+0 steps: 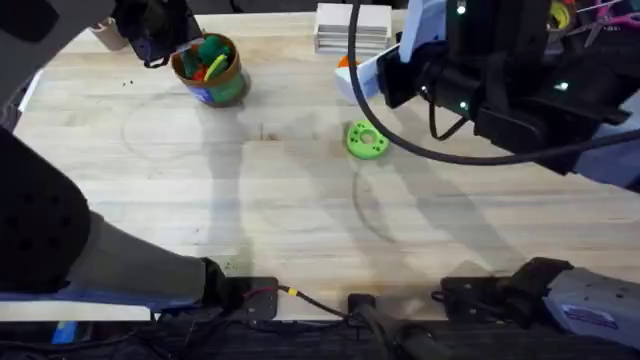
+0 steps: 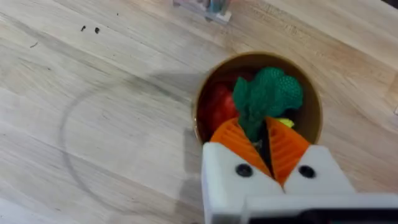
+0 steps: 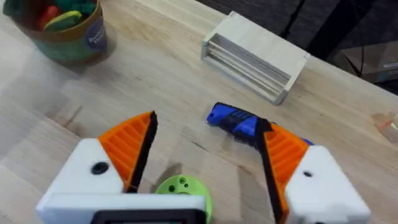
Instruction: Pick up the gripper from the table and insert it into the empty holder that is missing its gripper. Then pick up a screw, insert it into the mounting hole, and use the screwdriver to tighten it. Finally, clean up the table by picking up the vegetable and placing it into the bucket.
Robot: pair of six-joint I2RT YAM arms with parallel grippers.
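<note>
My left gripper (image 2: 264,146) hangs over the bucket (image 2: 202,102), its orange pads shut on the stem of the dark green leafy vegetable (image 2: 268,92). From overhead, the vegetable (image 1: 212,48) sits just above the bucket's (image 1: 228,88) mouth at the back left. My right gripper (image 3: 205,155) is open above the table, with the blue screwdriver (image 3: 239,120) lying just beyond its fingertips. The loose orange gripper piece and the holder are out of view. Two tiny dark specks (image 2: 90,29) lie on the wood, too small to identify.
A bright green ring disc (image 1: 366,140) lies mid-table, under my right gripper. A pale slatted wooden block (image 1: 352,28) stands at the back. Red and yellow toys (image 2: 217,109) lie inside the bucket. Bare wood spreads across the front and left.
</note>
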